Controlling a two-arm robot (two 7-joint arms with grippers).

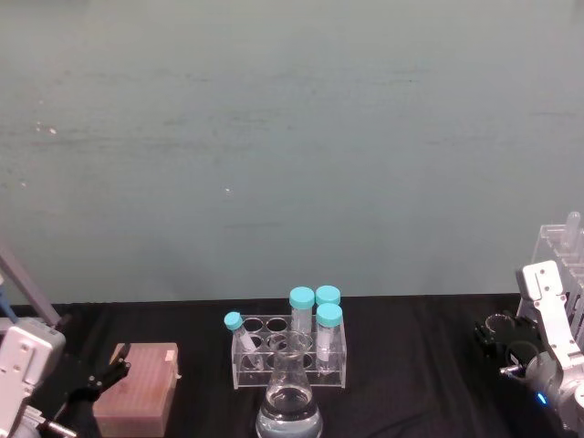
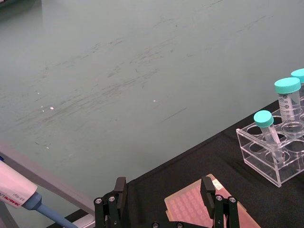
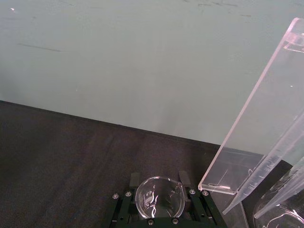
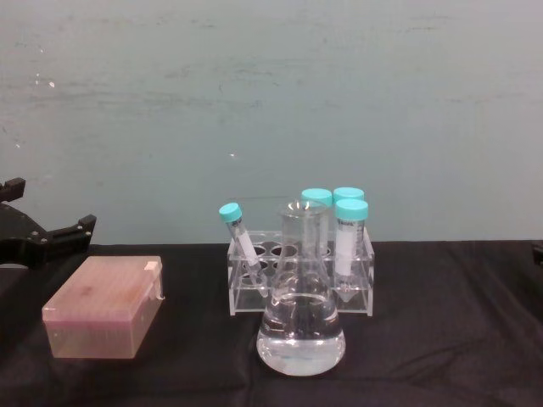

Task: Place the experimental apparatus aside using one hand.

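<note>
The conical flask point(image 1: 288, 406) stood nearest, at 6 o'clock on the black surface point(image 1: 411, 401). The tall clear rack point(image 1: 555, 245) stood at 3 o'clock, just beside the right pincer point(image 3: 159, 178). That pincer was clenched around the small beaker point(image 3: 159, 199). The slippery glass might slide out or bump the rack. The left pincer point(image 2: 164, 186) hung spread wide at 8 o'clock.

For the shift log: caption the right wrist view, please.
Right gripper holds a small glass beaker between its fingers beside the tall acrylic rack.
</note>
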